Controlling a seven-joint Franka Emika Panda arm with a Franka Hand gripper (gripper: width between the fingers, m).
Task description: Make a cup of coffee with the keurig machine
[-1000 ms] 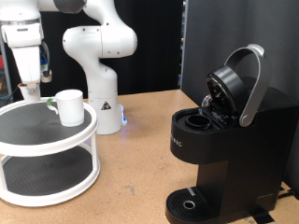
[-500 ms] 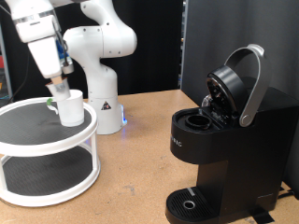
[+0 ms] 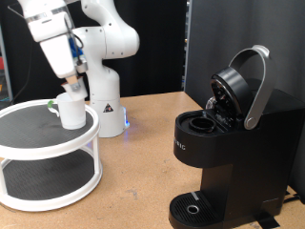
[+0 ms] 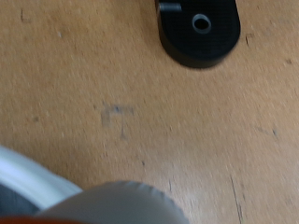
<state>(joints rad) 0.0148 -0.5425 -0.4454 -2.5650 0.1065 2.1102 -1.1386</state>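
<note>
The cup [image 3: 71, 109] stands upright on the top shelf of a round white two-shelf stand [image 3: 48, 157], near that shelf's rim on the side facing the coffee maker [image 3: 227, 143]. The hand [image 3: 74, 86] hangs right over the cup's mouth, its tips holding a small coffee pod above the rim, though they blur into the white of the cup. A small green thing lies on the shelf just beside the cup, too small to make out.

The coffee maker is well apart from the cup, towards the exterior view's right. Its lid is swung up with the silver-grey handle [image 3: 257, 86] arched over it, so the pod chamber [image 3: 203, 122] lies open. Its round drip tray [image 3: 195, 206] sits low at the front, and shows again in the wrist view as a dark rounded block with a ring in it [image 4: 199, 33].

Stand and coffee maker both rest on a brown wooden worktop [image 3: 143, 172], scuffed and lightly scratched in the wrist view [image 4: 140, 112]. The arm's white base [image 3: 103, 100] stands behind the cup, with a small blue light by its foot. Behind everything the room is dark, with black panels.
</note>
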